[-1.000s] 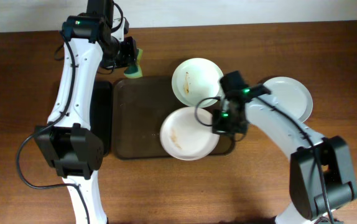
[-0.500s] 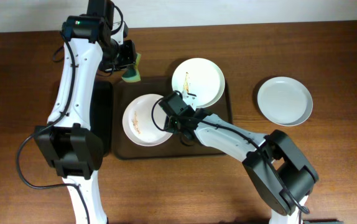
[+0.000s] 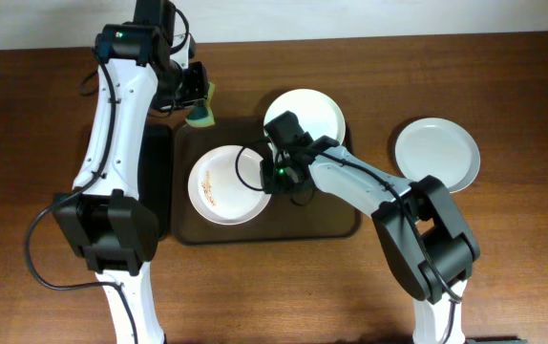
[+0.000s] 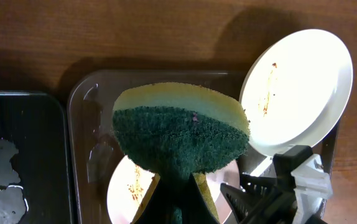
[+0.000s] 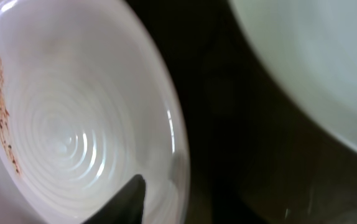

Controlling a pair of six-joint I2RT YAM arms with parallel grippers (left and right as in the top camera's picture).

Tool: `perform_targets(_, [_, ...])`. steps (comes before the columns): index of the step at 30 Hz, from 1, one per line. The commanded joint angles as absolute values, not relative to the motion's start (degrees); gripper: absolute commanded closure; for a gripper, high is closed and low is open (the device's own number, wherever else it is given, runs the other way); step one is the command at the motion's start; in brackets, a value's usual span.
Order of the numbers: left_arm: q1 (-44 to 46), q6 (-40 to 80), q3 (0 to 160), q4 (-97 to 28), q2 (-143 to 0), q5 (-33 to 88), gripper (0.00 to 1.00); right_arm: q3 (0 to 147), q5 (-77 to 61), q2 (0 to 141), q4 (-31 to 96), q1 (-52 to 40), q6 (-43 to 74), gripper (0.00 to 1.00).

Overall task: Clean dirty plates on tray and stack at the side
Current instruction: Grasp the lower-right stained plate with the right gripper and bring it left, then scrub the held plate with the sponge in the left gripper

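Your right claw (image 3: 276, 175) has slid the smeared plate (image 3: 219, 186) to the tray's (image 3: 322, 215) centre-left and sits at its rim, grip unclear, so your left claw (image 3: 198, 98), clamped on the sponge (image 4: 181, 134), can scrub.

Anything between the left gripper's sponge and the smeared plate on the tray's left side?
Nothing visible: only bare tray between the sponge and the plate. The right gripper sits at the plate's right rim, off that path.

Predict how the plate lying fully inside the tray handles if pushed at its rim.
Probably stiff: the plate looks like hard glazed ware. Likely slides rather than tips, being shallow and flat on the tray. Glossy rim may slip in a pinch.
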State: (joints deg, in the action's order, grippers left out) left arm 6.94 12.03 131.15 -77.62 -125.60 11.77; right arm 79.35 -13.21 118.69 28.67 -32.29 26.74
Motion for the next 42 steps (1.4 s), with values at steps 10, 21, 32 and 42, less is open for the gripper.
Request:
perform_targets(10, [7.03, 12.73, 119.92, -77.8, -125.71, 11.53, 0.99, 80.49, -11.4, 122.08, 25.54, -33.3, 36.71, 0.96])
perform_targets(21, [11.46, 18.94, 92.51, -60.86, -125.71, 1.17, 0.99, 80.49, -8.32, 122.13, 25.26, -33.3, 44.66, 0.96])
perform_targets(32, [13.13, 23.4, 83.53, -40.64, -125.71, -16.36, 0.99, 80.47, -7.81, 122.32, 25.98, -33.3, 43.99, 0.96])
perform_targets(42, [12.58, 12.69, 83.72, -42.7, -125.71, -0.54, 0.99, 80.47, -7.03, 122.32, 26.11, -33.3, 43.97, 0.96])
